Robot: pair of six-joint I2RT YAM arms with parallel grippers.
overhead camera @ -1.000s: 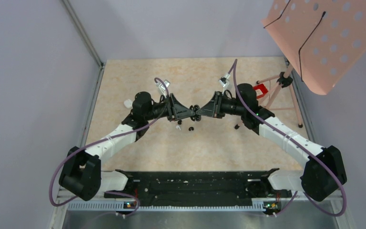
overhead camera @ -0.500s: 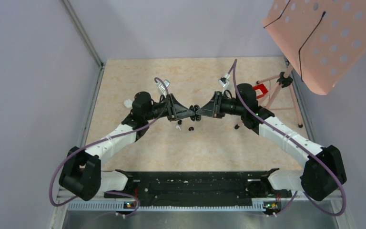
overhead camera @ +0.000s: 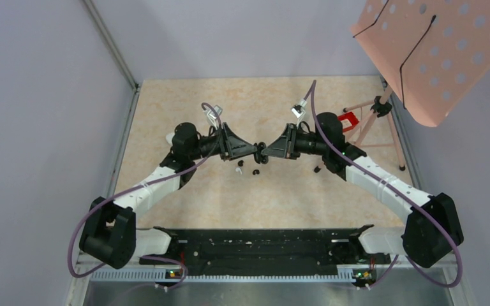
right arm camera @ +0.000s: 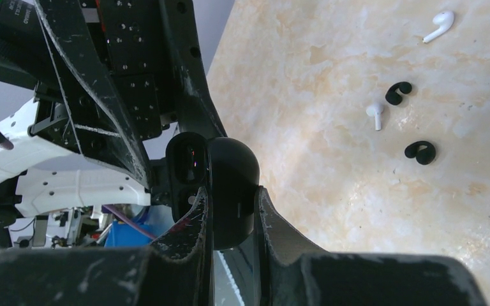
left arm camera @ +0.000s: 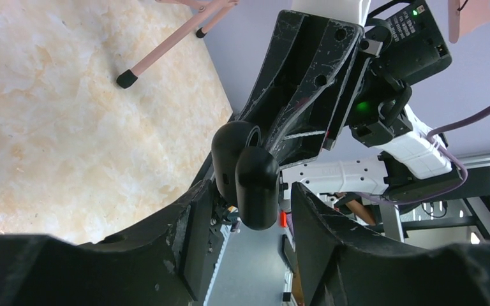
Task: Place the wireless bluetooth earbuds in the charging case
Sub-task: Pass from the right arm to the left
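Black, smooth plastic makes the charging case [right arm camera: 233,182] small, light and rigid. Its rounded shell looks slippery, though, and the hinged lid, which seems to stand open, is the weak part. I would judge the sides of the body the place to grip, never the lid. The right fingers [right arm camera: 274,233] are closed on that body and hold it in the air between the two arms. The left fingers [left arm camera: 188,239] are spread to either side of the case, with a gap showing on one side, and grip nothing. All four earbuds [right arm camera: 398,92], two black and two white, lie loose and near each other on the worktop [right arm camera: 332,191]. They are tiny and slick, and would likely pinch best across their widest part. No brand or writing can be read.
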